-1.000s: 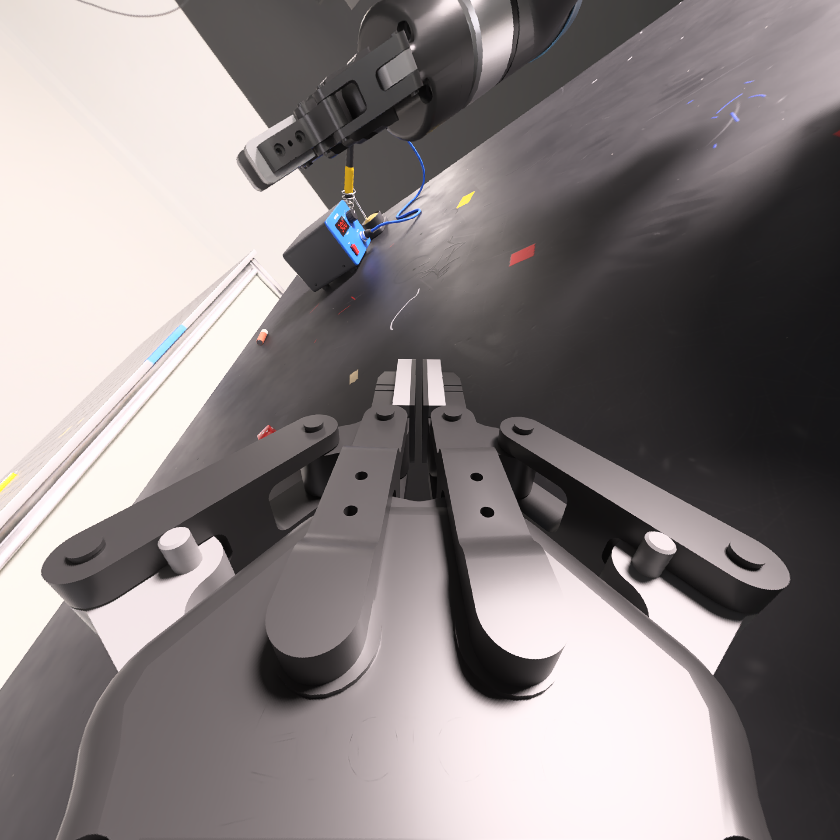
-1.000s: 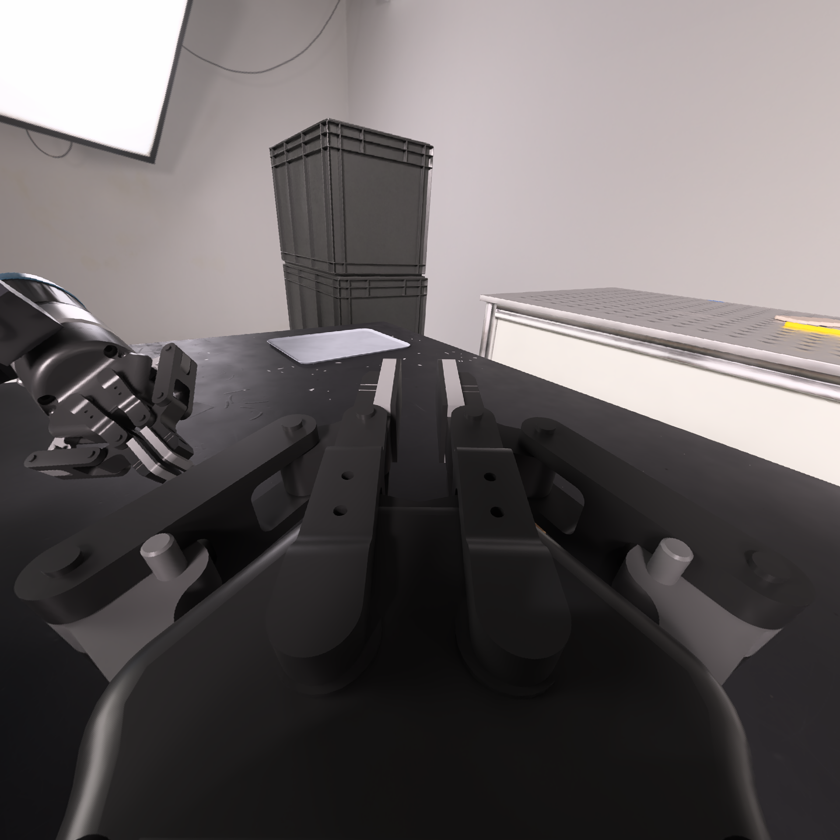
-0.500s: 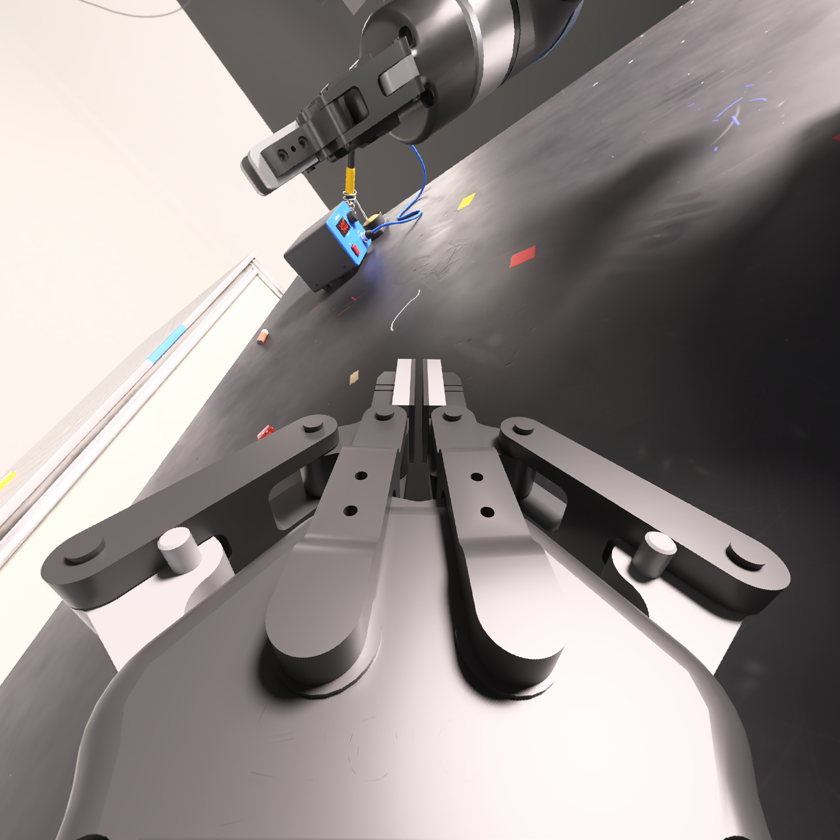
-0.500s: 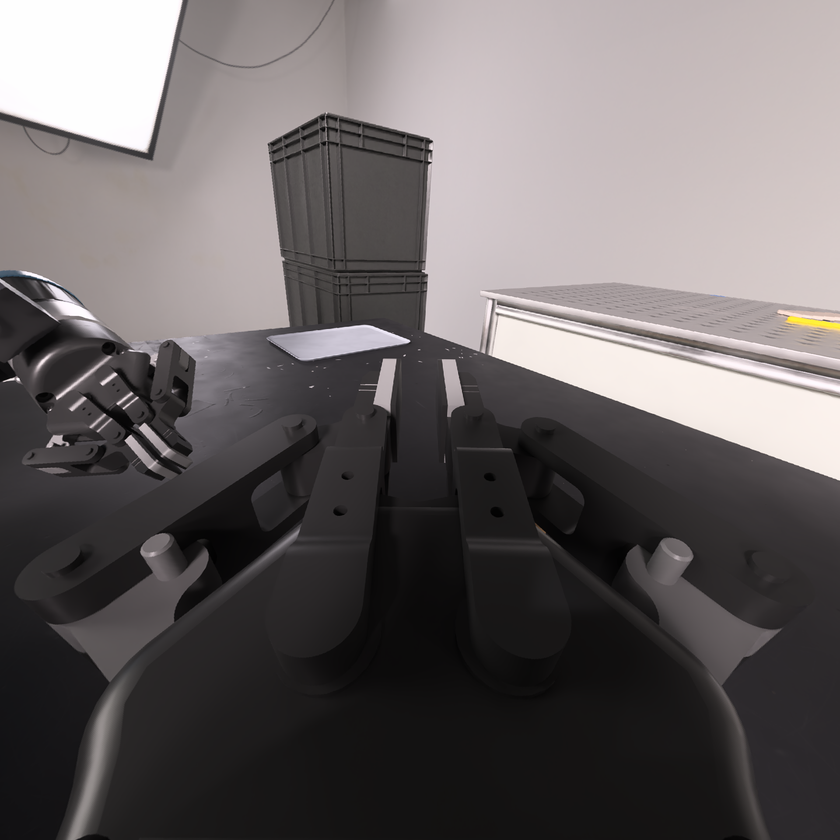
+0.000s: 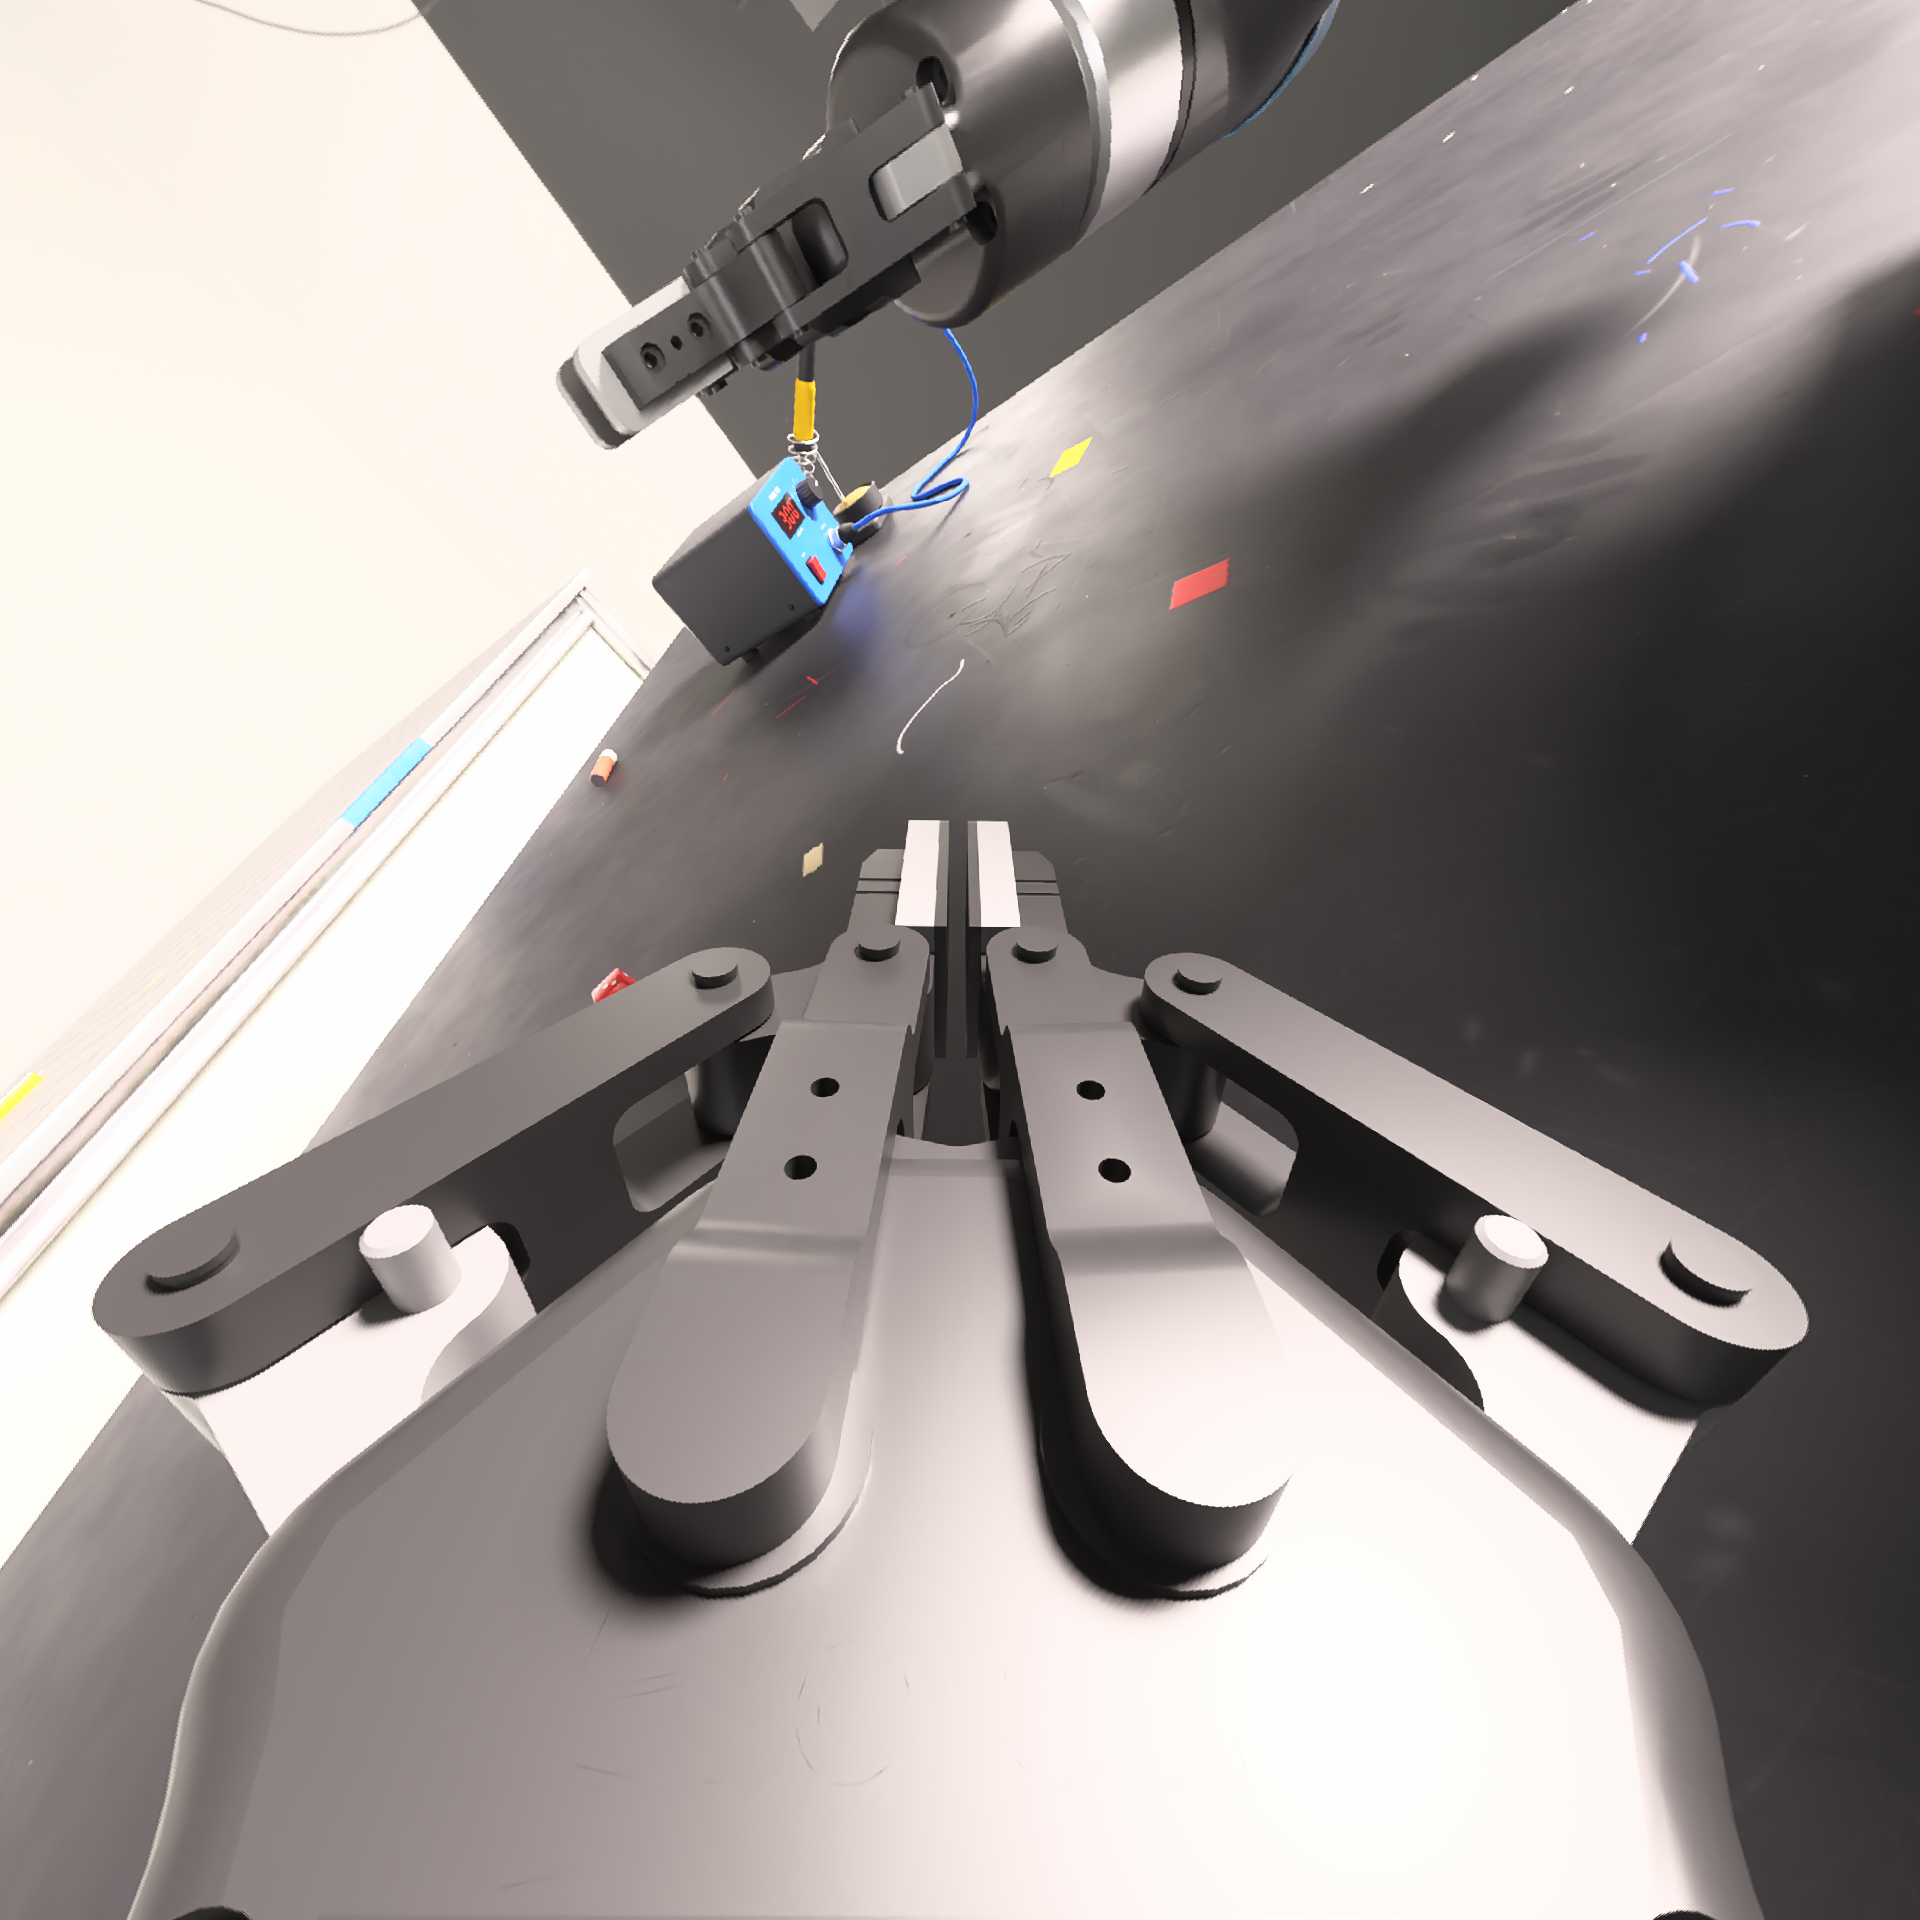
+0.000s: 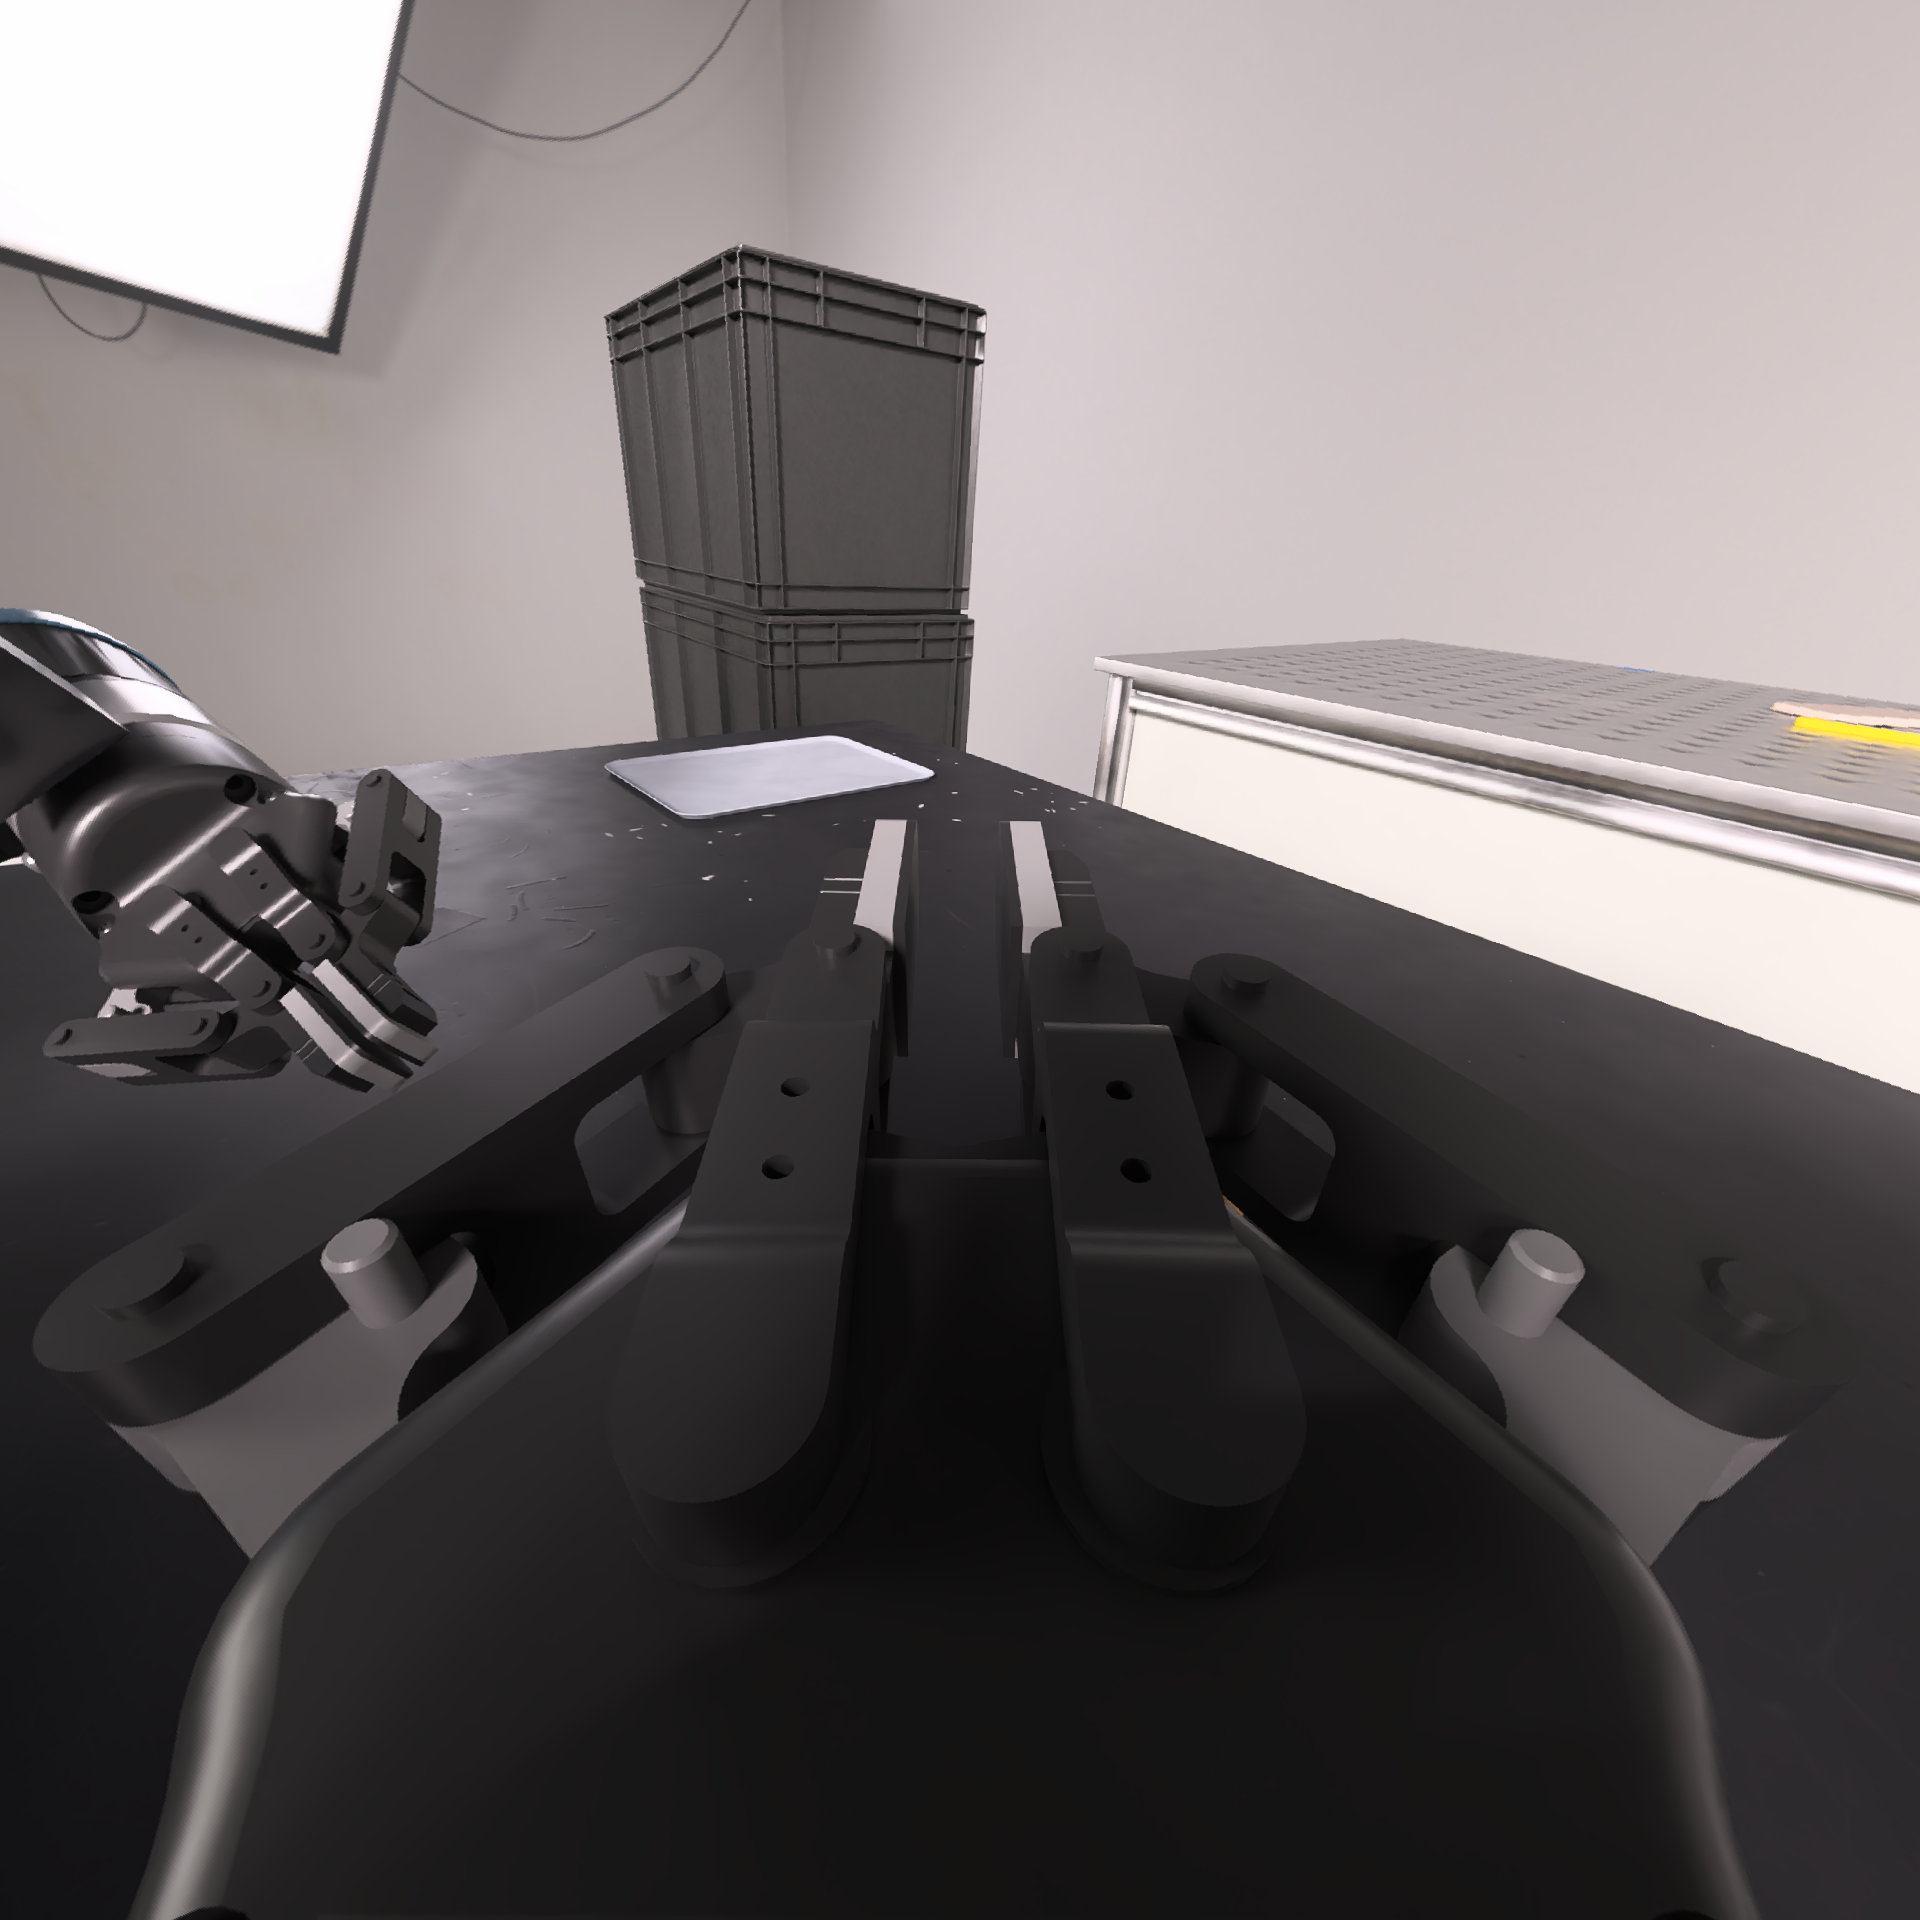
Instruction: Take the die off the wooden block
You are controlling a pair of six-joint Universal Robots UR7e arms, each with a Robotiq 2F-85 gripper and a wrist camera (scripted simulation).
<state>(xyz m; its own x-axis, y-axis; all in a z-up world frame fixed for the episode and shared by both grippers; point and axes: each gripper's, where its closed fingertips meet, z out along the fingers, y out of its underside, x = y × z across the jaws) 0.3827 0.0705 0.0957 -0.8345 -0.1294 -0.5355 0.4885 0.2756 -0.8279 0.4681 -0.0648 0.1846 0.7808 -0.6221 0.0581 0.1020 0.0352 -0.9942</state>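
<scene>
No wooden block shows in either view, and I cannot pick out the die for sure. A small red piece [image 5: 613, 982] lies on the black table [image 5: 1455, 831], half hidden behind my left gripper's linkage. My left gripper [image 5: 956, 868] is shut and empty, low over the table; it also shows at the left of the right wrist view [image 6: 353, 1039]. My right gripper [image 6: 956, 883] has its jaws a narrow gap apart with nothing between them. It hangs above the far table in the left wrist view [image 5: 623, 374].
A black soldering station with a blue face [image 5: 748, 571] and blue cable stands under the right gripper. Small coloured scraps [image 5: 1200, 582] dot the table. A grey tray [image 6: 769, 774], two stacked grey crates [image 6: 800, 499] and a white side bench [image 6: 1507, 790] lie ahead.
The scene in the right wrist view has slid up a little, so that gripper has shifted slightly. The left gripper has barely moved. Neither pair of jaws has changed.
</scene>
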